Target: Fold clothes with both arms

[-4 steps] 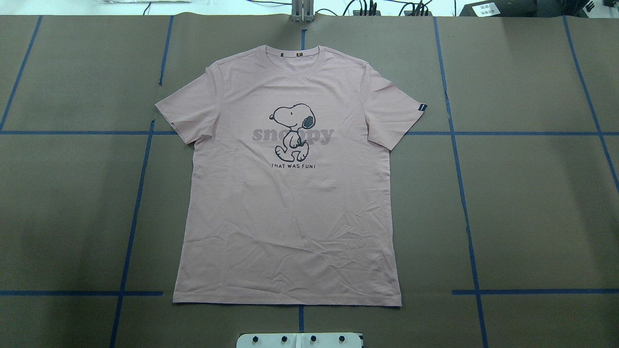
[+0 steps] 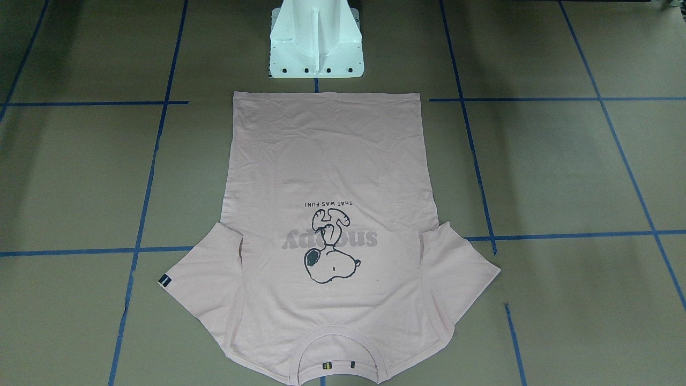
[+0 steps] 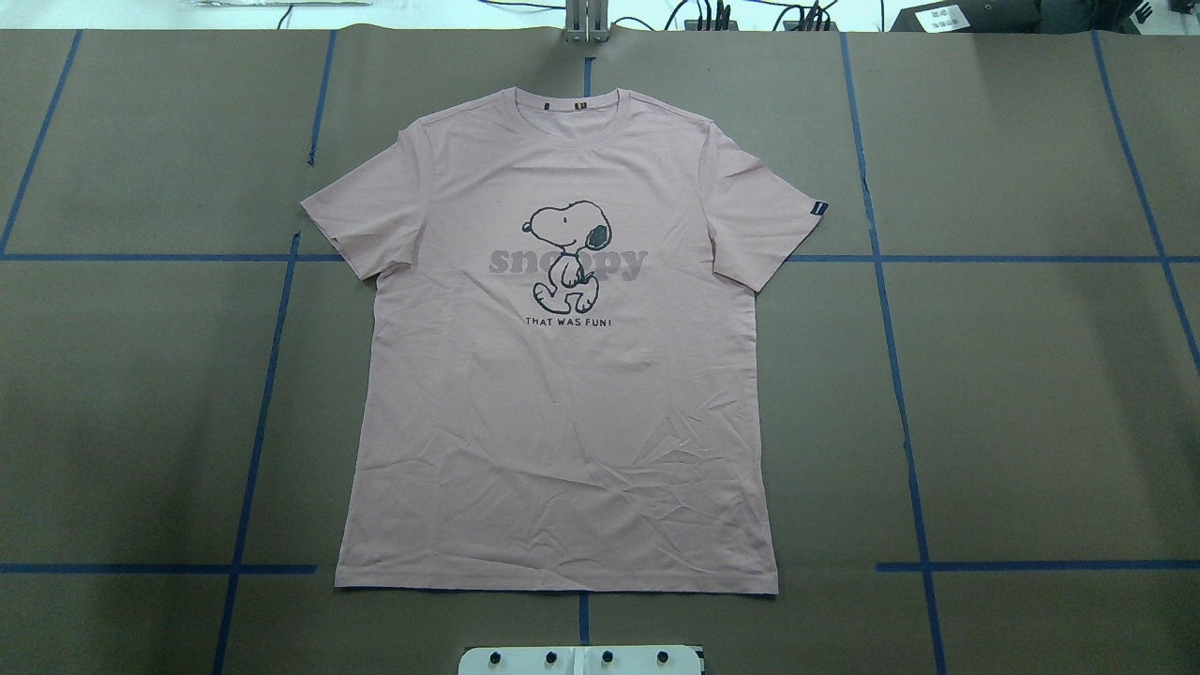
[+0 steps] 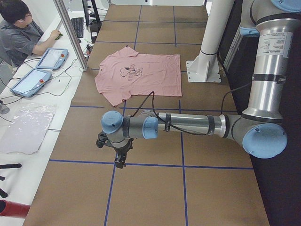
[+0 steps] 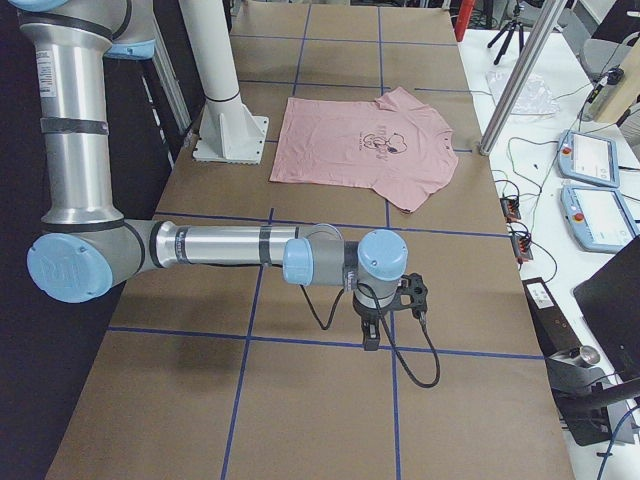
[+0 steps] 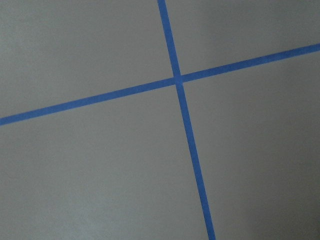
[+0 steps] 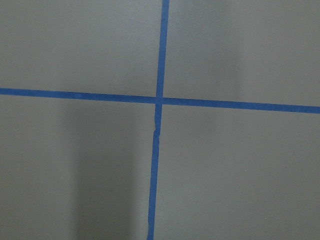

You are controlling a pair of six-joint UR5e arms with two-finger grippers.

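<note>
Fingers first: my left fingers [image 4: 119, 162] hang pointing down over bare tabletop [image 3: 1031, 403] toward the left end, and my right fingers [image 5: 370, 343] hang the same way toward the right end. Both pairs show only in the side cameras, so I cannot tell whether they are spread or pressed together. Nothing dangles from either. Each wrist camera looks straight down on brown paper and a crossing of blue tape [image 6: 177, 80], with no cloth in sight.

Farther in, well apart from both pairs, the T-shirt [image 3: 562, 403] lies flat at the middle of the tabletop. Its print faces up, its sleeves are spread, its hem lies near the white pedestal [image 2: 316, 37], and its collar is at the far side. The lower half is creased. Past the far edge a person [image 4: 19, 33] sits beside two tablets [image 4: 51, 59].

I judge that folding has not begun, and that most of the risk lies in the first grab.

- The cloth is thin and lies tight on the paper, so fingers coming down too shallow could take only the top layer, or miss it altogether.
- Coming down too deep, they could snag the paper cover.
- If my left arm [image 4: 188, 125] and right arm [image 5: 220, 245] lift unevenly, the fold will skew and the creases near the hem will be pressed in.
- Both arms must also travel in to the middle, so I have to keep them from crowding each other.
</note>
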